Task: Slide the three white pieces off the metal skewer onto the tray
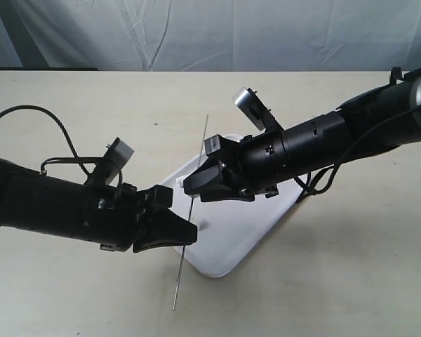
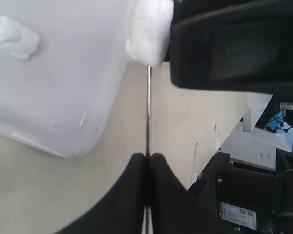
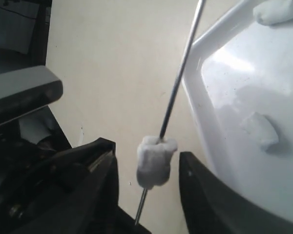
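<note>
Left gripper (image 1: 188, 235) is clamped on the thin dark grey metal skewer (image 1: 205, 133). Its jaws are pinched right together on the rod with no gap showing, which is clear in the left wrist view. The grip sits toward the near end of the skewer, and a short length sticks out nearer than the fingers. The skewer runs near to far, leaning slightly right at its far end, along the left edge of the flat white rectangular plastic tray (image 1: 245, 242).

Right gripper (image 1: 191, 184) reaches in from the right, further along the rod than the left gripper. Its jaws are wide and stand one on each side of the skewer. One small white soft-looking chunk (image 3: 156, 163) is threaded on the skewer and sits between the right fingers (image 3: 100, 178). There is a clear gap to one finger and a thin one to the other, so it is not squeezed. Bare rod shows on both sides of this chunk.

Two loose white chunks are off the skewer and lie on the tray. One (image 3: 261, 130) is out on the tray floor and the other (image 3: 278, 9) is close to the rim. They are apart from each other and neither touches the rod.

The tray sits turned at an angle on the pale beige tabletop (image 1: 351, 281), roughly in the middle, under both grippers. A wrinkled light cloth backdrop (image 1: 196, 35) hangs behind the far edge of the table.
</note>
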You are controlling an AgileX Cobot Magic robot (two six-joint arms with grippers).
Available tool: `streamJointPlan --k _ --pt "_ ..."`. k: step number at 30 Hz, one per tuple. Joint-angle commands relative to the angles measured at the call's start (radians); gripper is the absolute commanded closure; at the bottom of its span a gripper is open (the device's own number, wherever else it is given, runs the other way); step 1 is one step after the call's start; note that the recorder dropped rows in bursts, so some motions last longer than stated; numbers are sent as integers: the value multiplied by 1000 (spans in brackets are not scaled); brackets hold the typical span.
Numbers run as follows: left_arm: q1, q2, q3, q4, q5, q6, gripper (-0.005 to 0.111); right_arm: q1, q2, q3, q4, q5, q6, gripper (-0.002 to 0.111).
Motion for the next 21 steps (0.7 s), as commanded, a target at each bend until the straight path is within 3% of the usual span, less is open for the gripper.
streamJointPlan --k 1,14,17,21 --pt "-1 -4 -13 -7 11 -6 107 -1 1 -4 -12 10 3 69" --pt "-1 -4 -13 -7 68 -6 107 -1 1 -4 -10 -18 3 69" --pt "-1 -4 -13 -7 68 -6 107 -1 1 -4 -10 -22 3 83" --pt "-1 -4 -13 -7 68 -4 107 -1 1 -4 -10 -22 3 80"
